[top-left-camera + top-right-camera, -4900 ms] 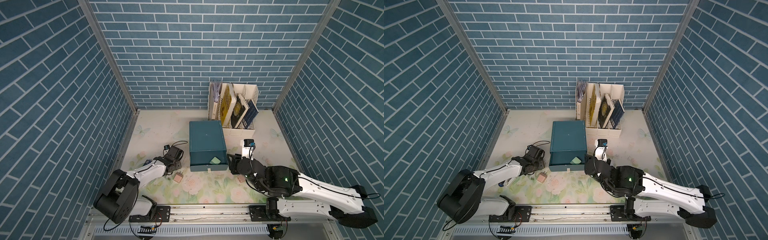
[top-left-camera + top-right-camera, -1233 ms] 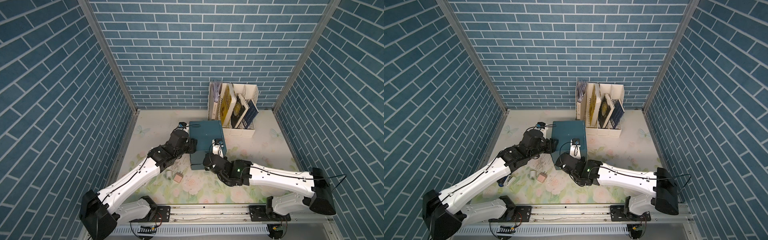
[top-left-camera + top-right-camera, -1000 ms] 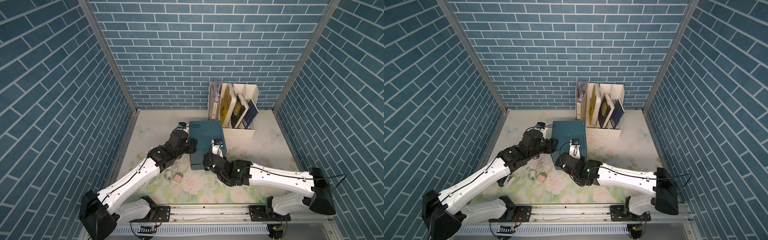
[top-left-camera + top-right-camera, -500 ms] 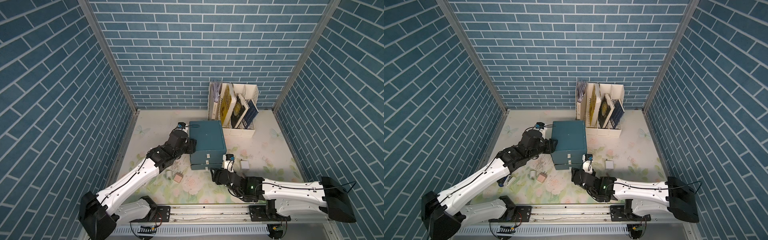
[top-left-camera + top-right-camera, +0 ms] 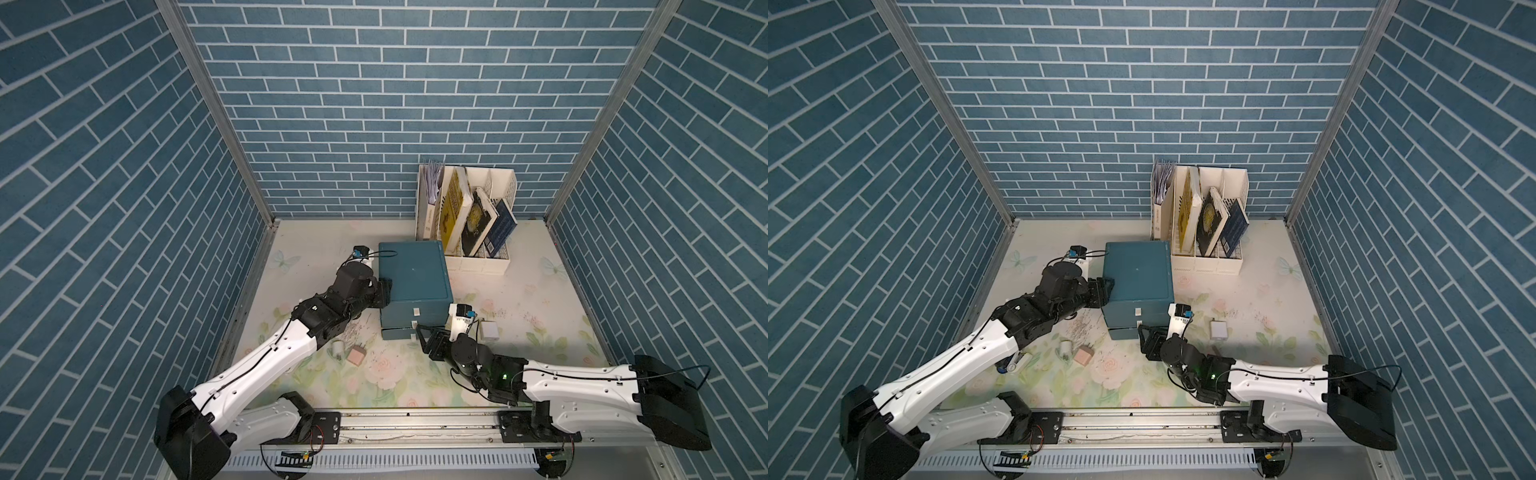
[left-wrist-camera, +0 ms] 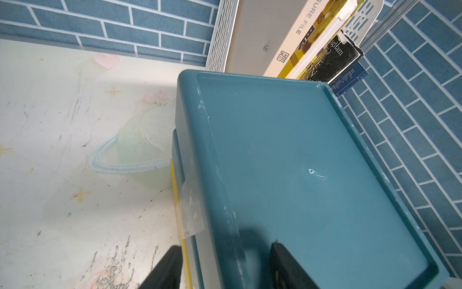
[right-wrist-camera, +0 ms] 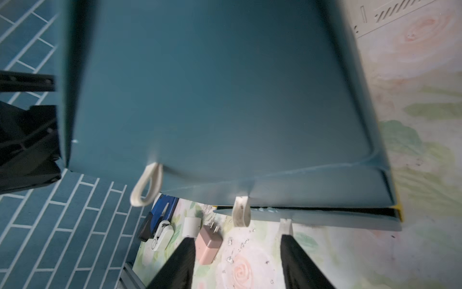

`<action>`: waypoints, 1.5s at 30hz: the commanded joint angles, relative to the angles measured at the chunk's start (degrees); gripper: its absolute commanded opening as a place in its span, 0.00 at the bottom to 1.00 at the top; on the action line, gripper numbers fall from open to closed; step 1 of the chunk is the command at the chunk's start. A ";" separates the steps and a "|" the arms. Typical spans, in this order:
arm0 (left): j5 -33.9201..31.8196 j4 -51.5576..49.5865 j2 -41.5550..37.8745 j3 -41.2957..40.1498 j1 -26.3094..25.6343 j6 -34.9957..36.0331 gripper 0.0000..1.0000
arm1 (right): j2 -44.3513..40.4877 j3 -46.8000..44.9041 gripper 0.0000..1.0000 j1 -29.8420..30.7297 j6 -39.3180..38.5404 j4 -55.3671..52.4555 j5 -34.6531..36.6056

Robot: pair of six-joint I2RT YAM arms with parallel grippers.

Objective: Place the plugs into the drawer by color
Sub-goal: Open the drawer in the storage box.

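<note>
While the left gripper (image 5: 384, 291) is straddling the upper left edge of the dark teal plastic three-drawer cabinet (image 5: 413, 270), the right gripper (image 5: 428, 334) is hovering spread and empty at its front.

In the left wrist view, one black finger (image 6: 167, 270) is lying along the cabinet's outer side and another is resting over its recessed top; whether they are clamping the wall cannot be determined. The right jaws are standing apart with nothing between them, one fingertip just beside the white tab handle (image 7: 285, 225) of the bottom drawer (image 5: 397, 333), which is protruding slightly. A pink rounded-cube plug (image 5: 356, 356) and a white rounded plug (image 5: 337, 348) are lying side by side on the floral mat (image 5: 374, 382) left of the cabinet front; a second white plug (image 5: 489, 331) is lying to its right.
</note>
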 commanded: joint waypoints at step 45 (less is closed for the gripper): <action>-0.58 -1.71 -0.34 -1.39 0.68 3.17 0.65 | 11.63 8.21 0.00 -4.13 0.38 -1.13 -2.71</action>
